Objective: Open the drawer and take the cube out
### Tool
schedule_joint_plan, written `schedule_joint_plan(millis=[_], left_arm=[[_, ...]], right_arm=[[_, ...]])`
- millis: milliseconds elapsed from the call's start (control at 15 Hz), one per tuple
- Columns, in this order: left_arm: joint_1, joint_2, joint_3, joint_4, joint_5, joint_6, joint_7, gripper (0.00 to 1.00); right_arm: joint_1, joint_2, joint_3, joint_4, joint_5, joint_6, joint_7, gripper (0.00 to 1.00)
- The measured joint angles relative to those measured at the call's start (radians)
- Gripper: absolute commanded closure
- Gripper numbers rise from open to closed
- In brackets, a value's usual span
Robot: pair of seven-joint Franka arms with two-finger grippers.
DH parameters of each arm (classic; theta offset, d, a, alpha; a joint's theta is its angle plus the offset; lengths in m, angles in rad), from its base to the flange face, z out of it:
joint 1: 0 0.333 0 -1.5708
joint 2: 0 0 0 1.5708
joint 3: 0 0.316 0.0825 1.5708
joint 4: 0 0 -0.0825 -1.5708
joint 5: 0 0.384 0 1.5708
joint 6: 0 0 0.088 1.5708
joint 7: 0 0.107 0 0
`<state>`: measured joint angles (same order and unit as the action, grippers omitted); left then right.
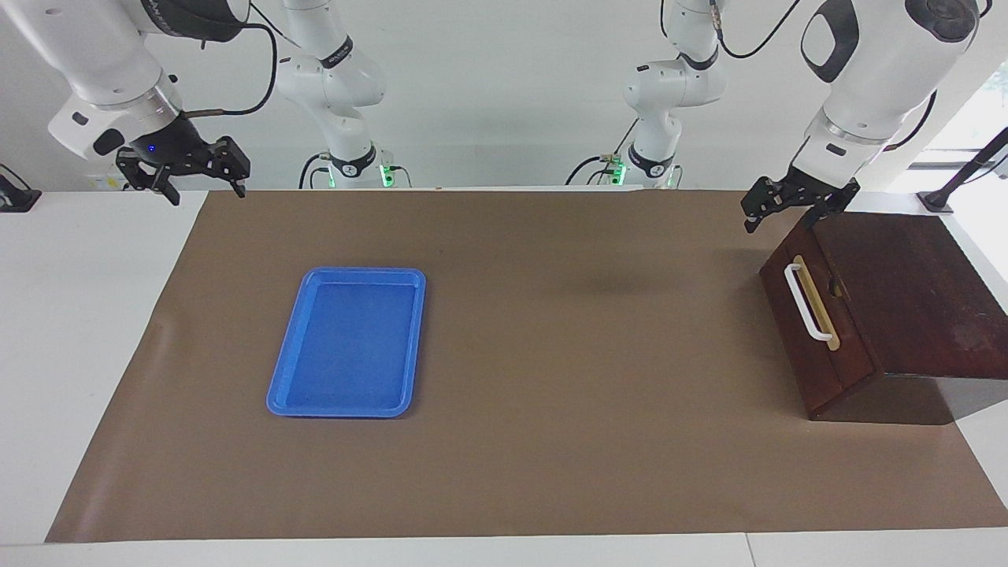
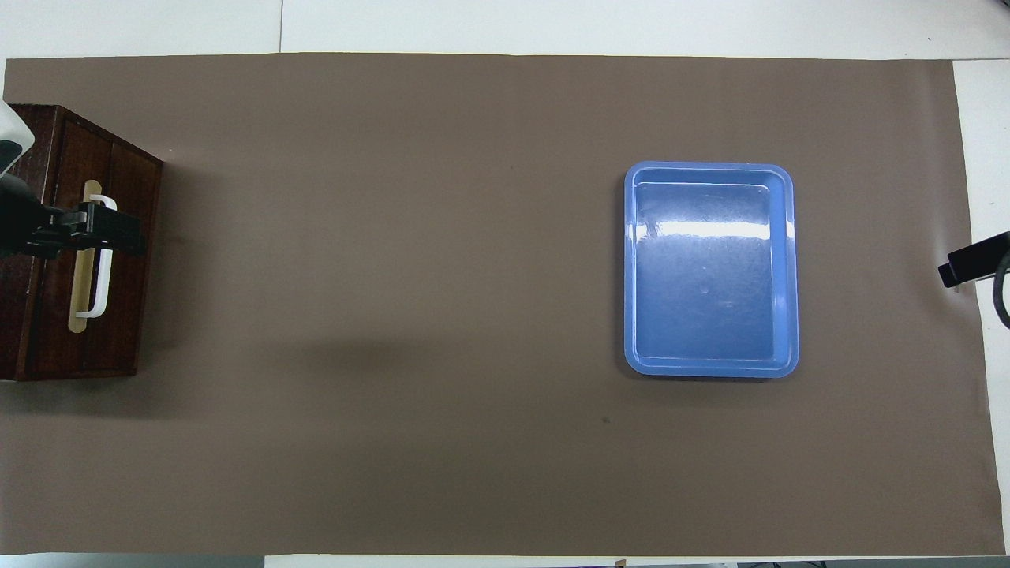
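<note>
The drawer (image 1: 819,315) is shut. It sits in a dark brown wooden box (image 1: 906,291) at the left arm's end of the table. Its front has a white handle (image 1: 807,303) on a tan strip (image 1: 821,309), with a small round hole just beside the strip. The cube cannot be seen anywhere.

The left gripper (image 1: 791,206) hangs in the air over the front of the box. Its fingers are spread wide and hold nothing. It does not touch the box or the handle. From above, the gripper covers the upper part of the handle, but the facing view shows it is up in the air.

The right gripper (image 1: 185,175) waits over the white table edge at the right arm's end, just off the brown mat (image 1: 551,441). Its fingers are wide too, and it is empty.

A blue tray (image 1: 346,340) lies flat on the mat, near the right gripper and well apart from the left gripper and the drawer. Nothing is in the tray.
</note>
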<state>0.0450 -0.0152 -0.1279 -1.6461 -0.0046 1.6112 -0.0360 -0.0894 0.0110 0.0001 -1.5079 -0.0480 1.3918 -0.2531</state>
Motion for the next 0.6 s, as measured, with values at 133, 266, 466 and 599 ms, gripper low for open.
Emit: schedule_joint_plan(millis=[133,266,466,599], left_arm=[[0.0,0.0,0.0,0.0,0.0,0.0,0.0,0.0],[0.0,0.0,0.0,0.0,0.0,0.0,0.0,0.0],[0.0,0.0,0.0,0.0,0.0,0.002,0.0,0.0],[0.0,0.0,0.0,0.0,0.0,0.007,0.0,0.0]], right_arm=[[0.0,0.0,0.0,0.0,0.0,0.0,0.0,0.0],[0.0,0.0,0.0,0.0,0.0,0.0,0.0,0.0],[0.0,0.0,0.0,0.0,0.0,0.0,0.0,0.0],[0.0,0.0,0.0,0.0,0.0,0.0,0.0,0.0]])
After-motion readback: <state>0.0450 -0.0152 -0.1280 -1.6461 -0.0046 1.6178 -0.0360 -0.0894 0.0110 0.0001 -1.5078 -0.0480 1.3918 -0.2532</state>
